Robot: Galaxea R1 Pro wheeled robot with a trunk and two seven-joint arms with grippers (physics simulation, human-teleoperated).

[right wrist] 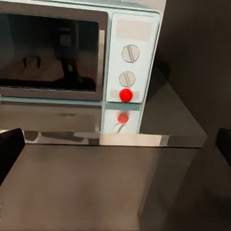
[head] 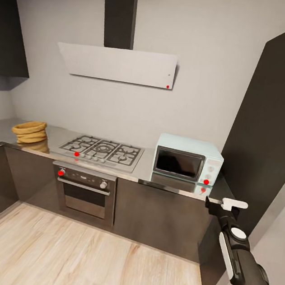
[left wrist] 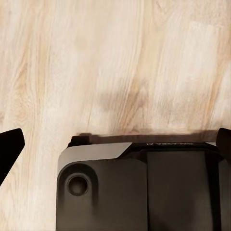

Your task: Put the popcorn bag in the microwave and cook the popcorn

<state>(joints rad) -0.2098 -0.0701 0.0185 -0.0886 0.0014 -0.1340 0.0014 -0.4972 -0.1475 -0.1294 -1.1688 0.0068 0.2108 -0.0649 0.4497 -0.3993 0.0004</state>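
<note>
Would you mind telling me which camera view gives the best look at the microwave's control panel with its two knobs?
The right wrist view shows the microwave closest, with the panel's two knobs and a red marker below them large and sharp. The head view shows the whole microwave on the countertop, but its knobs are tiny. The left wrist view looks down at wooden floor.

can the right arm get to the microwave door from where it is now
Probably yes. The right gripper hangs open just before the countertop edge, pointed at the microwave, whose closed door faces it with nothing between them. It would need to extend forward a little more.
</note>
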